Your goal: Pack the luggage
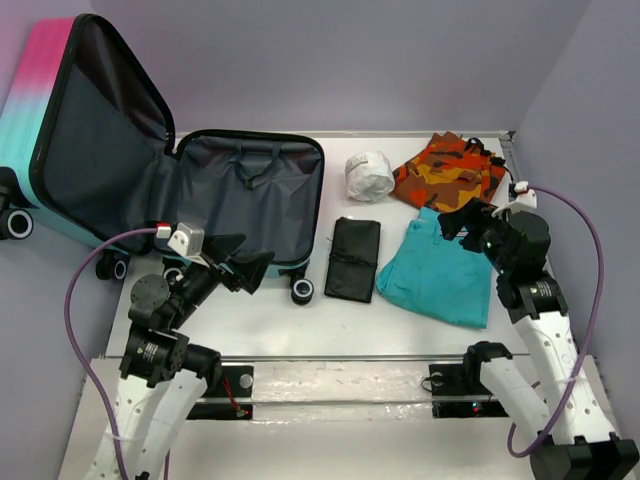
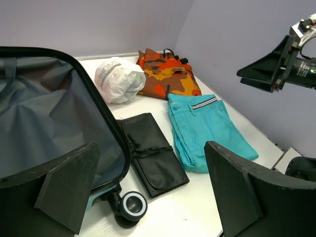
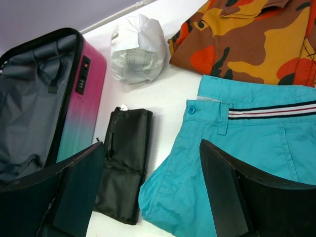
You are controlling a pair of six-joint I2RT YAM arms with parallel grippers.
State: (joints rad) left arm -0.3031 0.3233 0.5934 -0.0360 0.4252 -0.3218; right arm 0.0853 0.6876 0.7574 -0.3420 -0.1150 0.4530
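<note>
- Left fingers (image 1: 252, 270) are held apart and empty, just over the near edge of the luggage (image 1: 322, 195).
- Right fingers (image 1: 455, 218) are spread and empty above the teal shorts (image 1: 440, 280).
- Luggage lies open at the left of the counter (image 1: 350, 320), lid propped up; nothing is seen packed.
- Black pouch (image 1: 354, 259) lies between luggage and shorts.
- White bundle (image 1: 369, 176) and camouflage garment (image 1: 448, 172) lie farther back.
- Judged: first pick pending. The right fingers would be lowered onto the shorts and closed on a fold, and the shorts carried left.

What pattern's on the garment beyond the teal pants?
The garment is orange-brown-yellow camouflage; right wrist view shows it best.
</note>
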